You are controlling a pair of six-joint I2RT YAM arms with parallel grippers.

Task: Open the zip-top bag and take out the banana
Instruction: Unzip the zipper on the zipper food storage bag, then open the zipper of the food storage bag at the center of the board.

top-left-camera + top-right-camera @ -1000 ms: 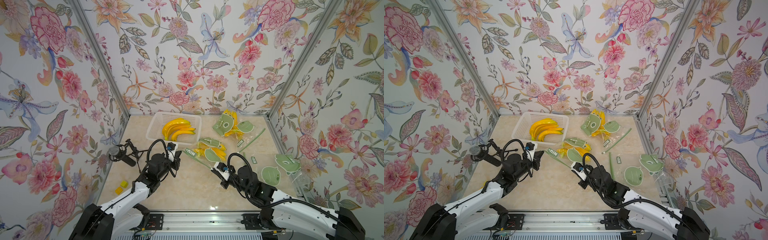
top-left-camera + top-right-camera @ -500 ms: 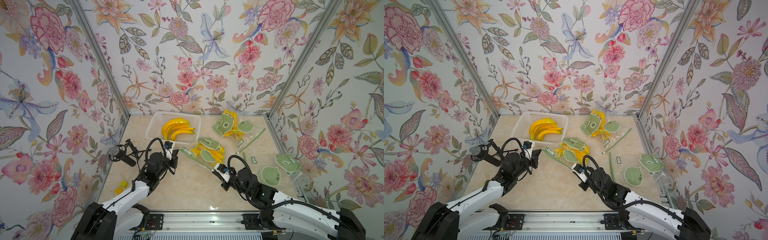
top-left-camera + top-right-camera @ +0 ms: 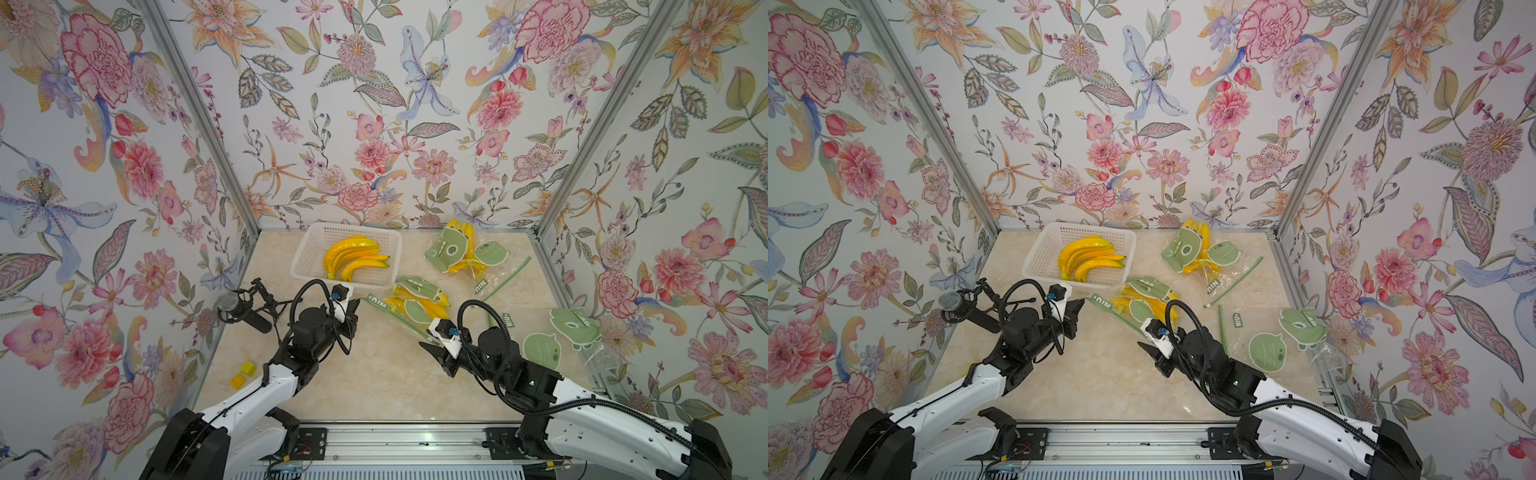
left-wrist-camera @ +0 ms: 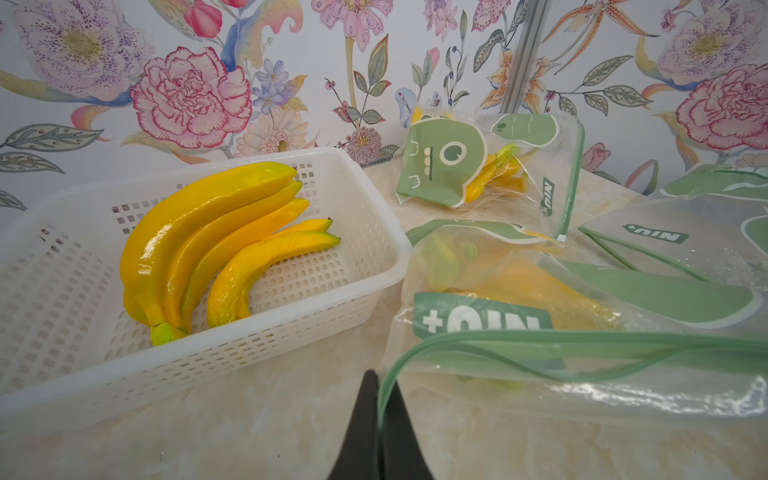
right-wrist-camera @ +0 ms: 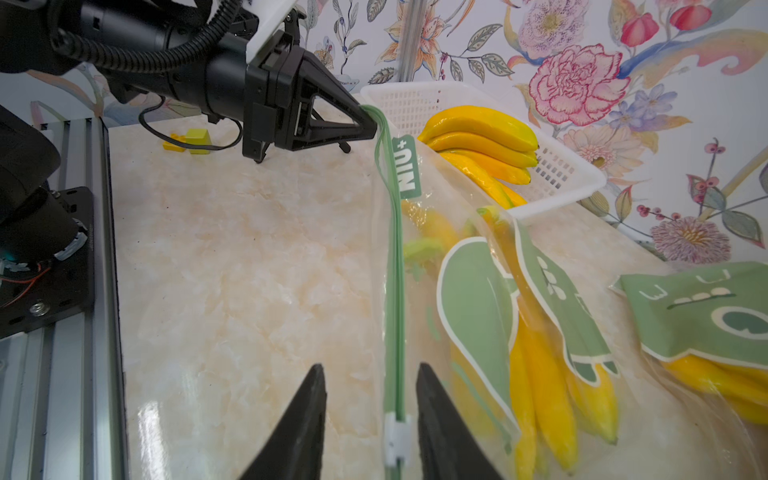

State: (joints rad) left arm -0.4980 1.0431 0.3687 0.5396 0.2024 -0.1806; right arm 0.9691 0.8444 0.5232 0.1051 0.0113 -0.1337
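A clear zip-top bag (image 3: pixel 415 309) with green cartoon prints lies mid-table in both top views, with a yellow banana (image 5: pixel 540 374) bunch inside. My left gripper (image 4: pixel 380 376) is shut on the corner of the bag's green zip strip (image 4: pixel 540 345), also shown in a top view (image 3: pixel 1079 305). In the left wrist view the strip's two tracks stand slightly apart. My right gripper (image 5: pixel 370 368) is open at the strip's other end. The white slider (image 5: pixel 397 432) sits between its fingers, close to one and gripped by neither.
A white basket (image 3: pixel 307 249) holding a loose banana bunch (image 3: pixel 353 259) stands just behind the left gripper. A second bagged bunch (image 3: pixel 461 253) lies at the back right, empty bags (image 3: pixel 561 332) at the right. A microphone (image 3: pixel 237 307) and yellow blocks (image 3: pixel 243 374) sit at the left.
My right gripper's jaws have opened and let go of the slider end of the zip strip. The left gripper keeps its hold, and both arms have barely moved.
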